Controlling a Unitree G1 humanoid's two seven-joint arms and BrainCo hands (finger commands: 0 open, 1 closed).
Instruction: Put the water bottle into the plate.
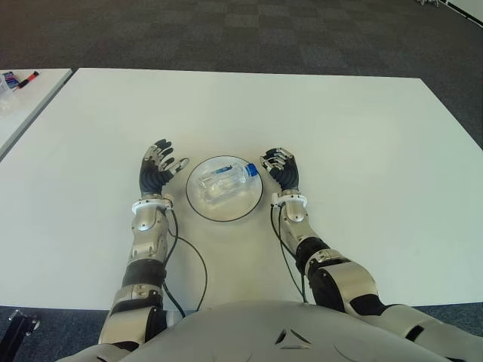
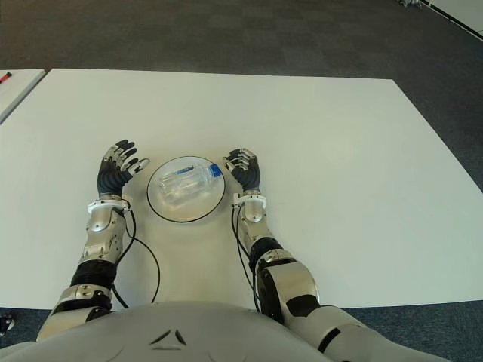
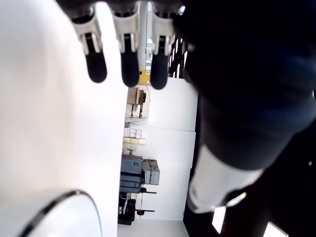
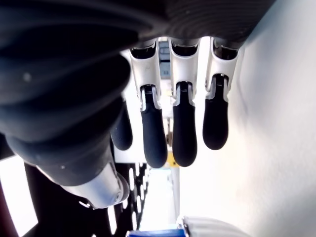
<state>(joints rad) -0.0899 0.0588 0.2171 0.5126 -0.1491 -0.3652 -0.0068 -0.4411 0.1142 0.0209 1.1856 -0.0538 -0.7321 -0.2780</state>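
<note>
A clear water bottle (image 1: 226,182) with a blue cap lies on its side inside the round white plate (image 1: 198,205) with a dark rim, in the middle of the white table. My left hand (image 1: 158,172) shows just left of the plate, fingers spread and holding nothing. My right hand (image 1: 281,167) shows just right of the plate, beside the bottle's cap end, fingers partly curled and holding nothing. The right wrist view shows partly curled fingers (image 4: 182,131) with the bottle's cap (image 4: 155,233) at the edge. The left wrist view shows the plate's rim (image 3: 59,200).
The white table (image 1: 362,151) stretches wide around the plate. A second white surface (image 1: 23,98) at the far left carries markers (image 1: 19,78). Black cables (image 1: 200,264) run along both forearms near the front edge. Dark carpet lies beyond the table.
</note>
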